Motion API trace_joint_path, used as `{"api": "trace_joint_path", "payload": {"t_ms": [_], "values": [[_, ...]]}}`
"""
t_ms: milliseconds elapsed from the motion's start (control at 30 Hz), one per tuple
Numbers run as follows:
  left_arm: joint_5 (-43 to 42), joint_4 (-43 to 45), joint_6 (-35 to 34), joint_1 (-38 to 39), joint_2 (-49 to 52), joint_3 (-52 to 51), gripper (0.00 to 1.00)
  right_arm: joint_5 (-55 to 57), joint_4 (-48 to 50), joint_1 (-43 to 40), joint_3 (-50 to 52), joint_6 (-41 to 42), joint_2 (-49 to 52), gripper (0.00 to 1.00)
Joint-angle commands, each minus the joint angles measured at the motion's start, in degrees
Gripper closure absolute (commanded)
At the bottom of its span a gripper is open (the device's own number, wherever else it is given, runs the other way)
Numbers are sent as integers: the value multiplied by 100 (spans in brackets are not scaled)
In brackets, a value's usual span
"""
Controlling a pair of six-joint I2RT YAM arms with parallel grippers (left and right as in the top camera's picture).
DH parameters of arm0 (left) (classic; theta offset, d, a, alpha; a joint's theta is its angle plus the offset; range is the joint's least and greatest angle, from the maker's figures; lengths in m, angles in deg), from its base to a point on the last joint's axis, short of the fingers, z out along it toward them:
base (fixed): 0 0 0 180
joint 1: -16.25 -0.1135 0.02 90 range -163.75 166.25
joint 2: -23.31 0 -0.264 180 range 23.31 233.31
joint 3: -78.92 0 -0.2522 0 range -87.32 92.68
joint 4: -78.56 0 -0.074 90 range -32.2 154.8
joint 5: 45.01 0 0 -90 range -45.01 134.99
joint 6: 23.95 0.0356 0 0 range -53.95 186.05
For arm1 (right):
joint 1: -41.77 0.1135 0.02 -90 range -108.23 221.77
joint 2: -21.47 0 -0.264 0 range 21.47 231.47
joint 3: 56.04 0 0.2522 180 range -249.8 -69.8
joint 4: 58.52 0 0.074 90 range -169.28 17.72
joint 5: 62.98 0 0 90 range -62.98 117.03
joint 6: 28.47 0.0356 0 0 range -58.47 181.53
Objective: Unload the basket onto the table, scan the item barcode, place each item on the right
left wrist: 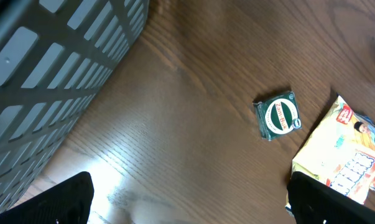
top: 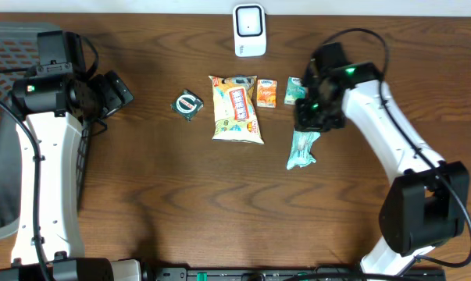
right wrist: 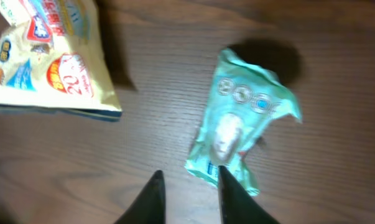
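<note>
basket (left wrist: 50,56): upper left | green packet (left wrist: 277,116): on table (left wrist: 175,143) | yellow bag (left wrist: 342,158): right edge

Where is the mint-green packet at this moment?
In the overhead view the mint-green packet lies right of centre on the table, close by the right gripper, with the yellow snack bag to its left.

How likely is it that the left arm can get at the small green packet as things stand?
Probably yes. The green packet lies alone on the table ahead of the open left tool, apart from the snack bag, with nothing between.
</note>
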Motion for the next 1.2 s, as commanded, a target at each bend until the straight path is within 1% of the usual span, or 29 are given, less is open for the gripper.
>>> {"api": "trace_joint_path", "payload": {"t_ms": [0,67,400,467,533,600,733,867,967,1067,1167], "values": [[33,-15,-52,-9,-2,42,2,1211,24,275,170,675,37,94],[33,-15,-52,-9,-2,42,2,1421,96,334,291,796,70,95],[33,-15,-52,-9,-2,42,2,1392,1049,282,1320,778,313,92],[33,-15,-52,-9,-2,42,2,1366,1150,264,1434,809,393,93],[33,-15,-52,-9,-2,42,2,1370,1143,243,1478,844,448,94],[33,-15,-52,-9,-2,42,2,1370,1032,181,1451,846,472,97],[33,-15,-52,-9,-2,42,2,1370,584,61,1080,841,468,95],[33,-15,-52,-9,-2,42,2,1370,-35,-7,494,837,466,87],[33,-15,-52,-9,-2,42,2,1298,-378,17,131,774,466,77],[33,-15,-52,-9,-2,42,2,1019,-474,129,37,511,466,65],[33,-15,-52,-9,-2,42,2,1069,-535,313,92,437,479,53]]}}
